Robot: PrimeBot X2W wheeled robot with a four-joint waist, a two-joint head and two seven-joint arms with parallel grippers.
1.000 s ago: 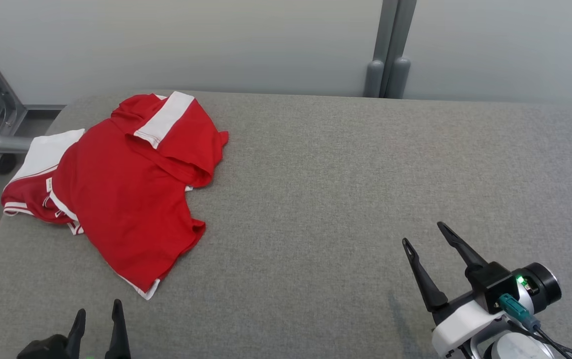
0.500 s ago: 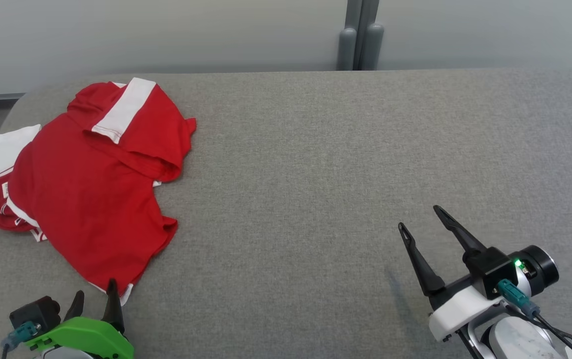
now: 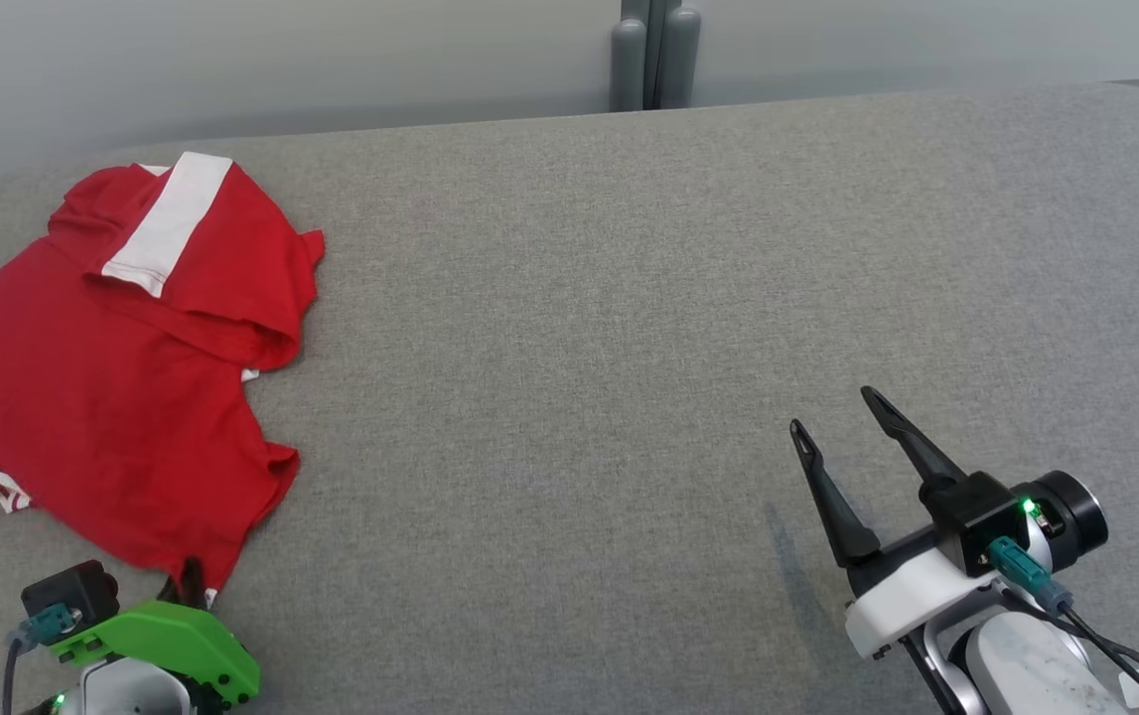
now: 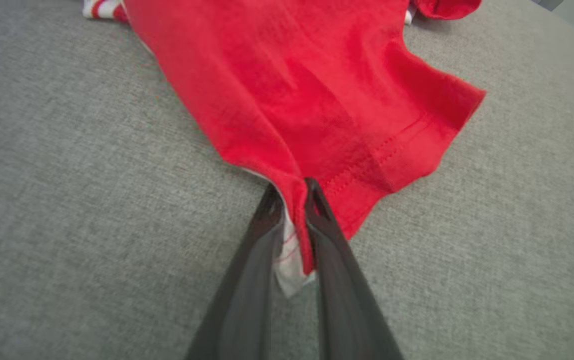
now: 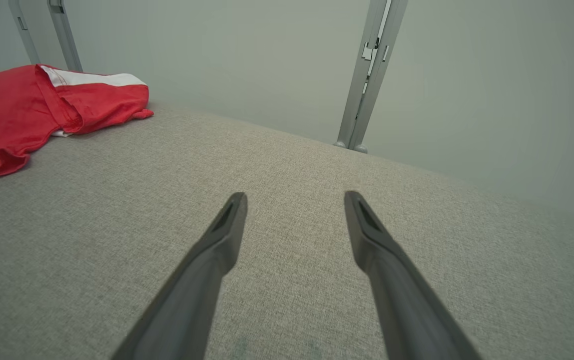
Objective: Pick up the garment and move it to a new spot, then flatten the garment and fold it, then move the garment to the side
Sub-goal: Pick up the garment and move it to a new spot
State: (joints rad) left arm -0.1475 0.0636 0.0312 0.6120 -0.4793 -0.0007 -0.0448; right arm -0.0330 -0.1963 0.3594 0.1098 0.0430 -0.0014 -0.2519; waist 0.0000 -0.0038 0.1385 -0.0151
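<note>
Head view: I see the red garment [image 3: 112, 397] crumpled at nine o'clock on the grey table [image 3: 579, 298], and my left gripper [image 3: 188, 578] is nearer, at its near corner. Left wrist view: the fingers [image 4: 251, 260] pinch the hem corner; the long axis runs toward twelve. Right wrist view: the right gripper [image 5: 294, 196] is spread, garment at ten o'clock.

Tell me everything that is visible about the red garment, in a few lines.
The garment is red knit cloth with white panels and stitched hems. It lies crumpled, partly folded over itself, at the left end of the grey surface. The left tool pinches its near hem corner, jaws closed on the cloth.
</note>
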